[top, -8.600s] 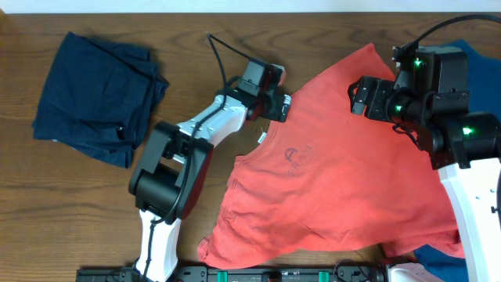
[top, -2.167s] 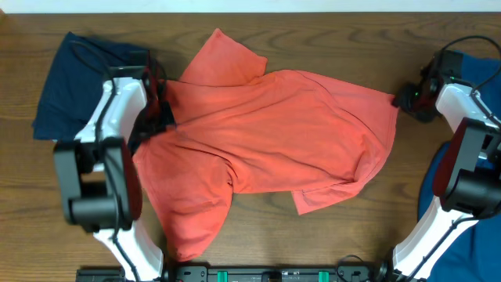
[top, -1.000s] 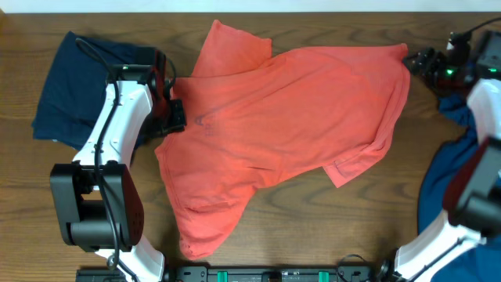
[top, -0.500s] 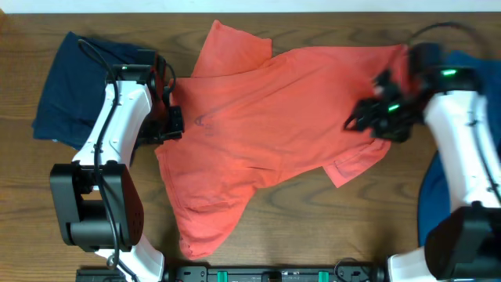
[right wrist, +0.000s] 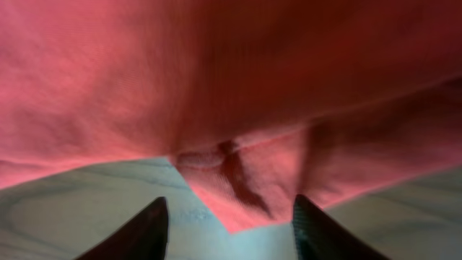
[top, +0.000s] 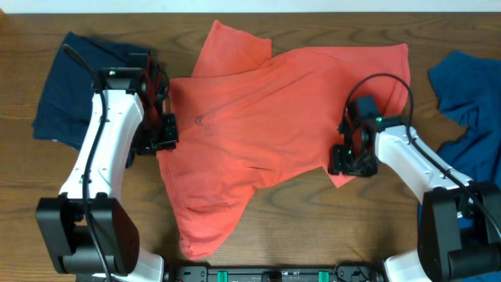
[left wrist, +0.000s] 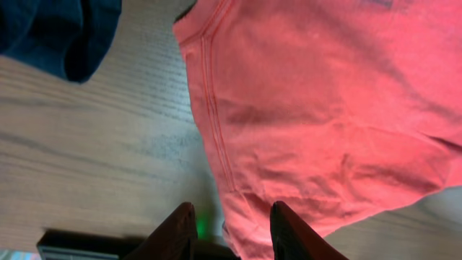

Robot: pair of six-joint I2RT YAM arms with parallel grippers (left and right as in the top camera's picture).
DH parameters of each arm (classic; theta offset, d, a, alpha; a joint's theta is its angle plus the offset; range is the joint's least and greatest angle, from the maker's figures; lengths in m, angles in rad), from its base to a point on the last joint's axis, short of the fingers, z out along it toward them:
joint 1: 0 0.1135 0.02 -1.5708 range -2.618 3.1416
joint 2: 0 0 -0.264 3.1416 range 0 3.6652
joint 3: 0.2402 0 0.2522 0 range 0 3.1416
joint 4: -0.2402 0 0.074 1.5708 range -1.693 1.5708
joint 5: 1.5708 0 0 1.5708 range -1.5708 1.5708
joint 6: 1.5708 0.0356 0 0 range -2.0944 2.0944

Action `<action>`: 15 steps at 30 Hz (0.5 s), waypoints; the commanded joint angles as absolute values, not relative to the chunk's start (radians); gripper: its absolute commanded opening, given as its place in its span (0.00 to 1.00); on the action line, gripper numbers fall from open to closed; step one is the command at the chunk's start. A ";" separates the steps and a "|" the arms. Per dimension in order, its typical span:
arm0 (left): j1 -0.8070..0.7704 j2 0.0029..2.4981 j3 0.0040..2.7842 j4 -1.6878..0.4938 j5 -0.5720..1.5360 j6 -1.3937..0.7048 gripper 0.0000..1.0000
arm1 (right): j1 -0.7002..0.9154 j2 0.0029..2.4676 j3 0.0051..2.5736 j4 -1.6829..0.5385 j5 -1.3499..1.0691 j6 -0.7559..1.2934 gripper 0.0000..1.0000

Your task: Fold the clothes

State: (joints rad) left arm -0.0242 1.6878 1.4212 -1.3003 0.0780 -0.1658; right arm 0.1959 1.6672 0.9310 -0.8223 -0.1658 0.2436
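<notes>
The coral-red T-shirt (top: 266,117) lies spread mid-frame on the surface (top: 313,235). The right claw (right wrist: 229,217), fingers apart, straddles its lower-right flap. The left claw (left wrist: 232,217), also apart, straddles the left hem. Likely next: pinch the flap and fold it inward.

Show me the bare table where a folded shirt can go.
The largest bare wood is the table's near edge, between the lower hem of the coral T-shirt and the right arm. Another patch lies near left, below the navy garment. It is crowded between the T-shirt and the blue garment, where the gap is narrow.
</notes>
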 commanded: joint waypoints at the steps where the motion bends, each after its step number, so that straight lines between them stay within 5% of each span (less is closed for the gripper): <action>1: -0.021 1.691 1.387 -1.295 0.068 -0.210 0.36 | 0.204 1.671 0.878 -0.795 -0.239 0.257 0.45; 6: -0.021 1.692 1.266 -1.208 0.082 -0.253 0.36 | 0.199 1.664 0.881 -0.813 -0.161 0.254 0.04; 15: -0.021 1.693 1.001 -0.965 0.197 -0.253 0.36 | 0.080 1.576 1.152 -1.051 0.154 0.314 0.01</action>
State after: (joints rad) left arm -0.0242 1.6875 1.0580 -0.9867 0.1429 -0.2405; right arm 0.1154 1.6329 1.0763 -1.0302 0.0319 0.2802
